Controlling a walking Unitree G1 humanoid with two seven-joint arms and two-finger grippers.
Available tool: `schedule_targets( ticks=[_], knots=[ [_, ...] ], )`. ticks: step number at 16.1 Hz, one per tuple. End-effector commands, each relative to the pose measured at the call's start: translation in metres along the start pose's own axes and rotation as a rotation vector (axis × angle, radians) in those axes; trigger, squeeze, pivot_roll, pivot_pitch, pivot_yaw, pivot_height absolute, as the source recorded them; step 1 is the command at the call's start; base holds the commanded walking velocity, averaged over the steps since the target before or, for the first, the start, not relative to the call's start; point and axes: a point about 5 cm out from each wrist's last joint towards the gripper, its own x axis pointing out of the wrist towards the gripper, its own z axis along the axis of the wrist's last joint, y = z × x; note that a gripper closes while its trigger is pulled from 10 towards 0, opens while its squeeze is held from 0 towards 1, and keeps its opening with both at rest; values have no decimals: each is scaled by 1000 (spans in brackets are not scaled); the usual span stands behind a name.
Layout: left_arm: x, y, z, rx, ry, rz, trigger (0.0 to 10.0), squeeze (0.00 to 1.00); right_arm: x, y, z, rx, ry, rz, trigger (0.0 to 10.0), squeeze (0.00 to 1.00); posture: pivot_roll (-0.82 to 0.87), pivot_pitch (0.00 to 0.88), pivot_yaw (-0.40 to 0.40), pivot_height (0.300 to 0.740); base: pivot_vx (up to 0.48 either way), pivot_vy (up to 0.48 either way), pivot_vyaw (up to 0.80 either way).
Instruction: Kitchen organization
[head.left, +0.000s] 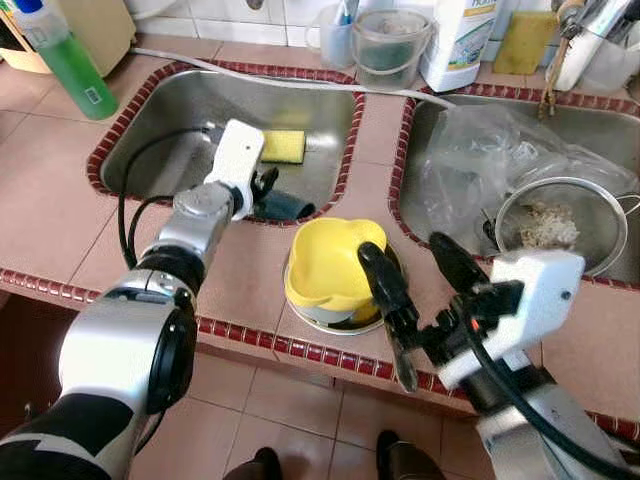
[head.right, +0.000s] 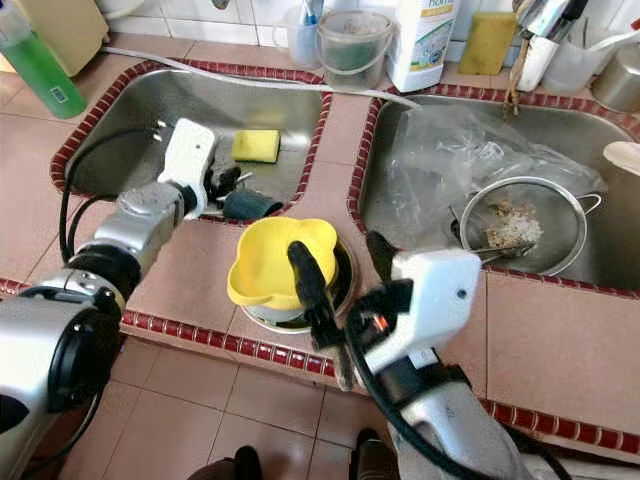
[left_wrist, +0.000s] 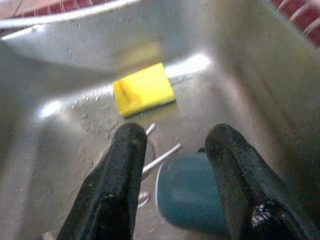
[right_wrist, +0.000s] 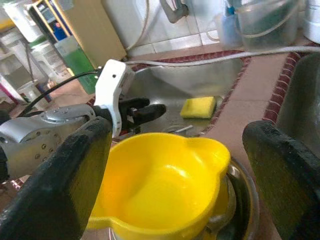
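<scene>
A yellow bowl (head.left: 330, 262) sits in a steel dish (head.left: 330, 322) on the tiled counter between the two sinks, near the front edge. My right gripper (head.left: 405, 250) is open, one finger over the bowl's right rim and the other just to its right; from the right wrist the fingers flank the yellow bowl (right_wrist: 160, 185). My left gripper (head.left: 268, 190) reaches into the left sink (head.left: 180, 110) and is open just above a dark teal cup (left_wrist: 187, 195) lying on its side. A yellow sponge (left_wrist: 143, 90) lies further in on the sink floor.
Metal cutlery (left_wrist: 160, 160) lies beside the cup. The right sink (head.left: 600, 130) holds a clear plastic bag (head.left: 480, 150) and a strainer (head.left: 555, 225) with food scraps. A green bottle (head.left: 70, 55), a white hose (head.left: 280, 82) and several containers (head.left: 390, 45) line the back.
</scene>
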Motion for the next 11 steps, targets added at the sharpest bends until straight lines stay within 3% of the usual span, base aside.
schedule_targets(
  ticks=[1,6,8,9,10,11],
  knots=[
    [-1,8,10,-4,-38,10,10000,1000,1,0,0,5,-9,8,10000,0,-276,224,89,740,0,0,0],
    [-5,20,33,-33,-187,8,10000,1000,29,-19,-1,-40,-89,5,10000,0,-227,111,85,740,0,0,0],
    [-11,32,34,-115,-247,42,10000,1000,48,-31,-1,-75,-130,-38,10000,0,-214,75,77,740,0,0,0],
    [-13,34,32,-157,-281,44,10000,576,57,-38,-1,-94,-151,-67,10000,0,-208,59,77,740,0,0,0],
    [-16,32,28,-190,-325,37,10000,0,65,-45,-1,-122,-174,-97,10000,0,-193,39,70,740,0,0,0],
    [-18,28,23,-229,-368,29,10000,0,71,-49,-3,-132,-194,-106,10000,0,-185,24,64,740,0,0,0]
  ],
)
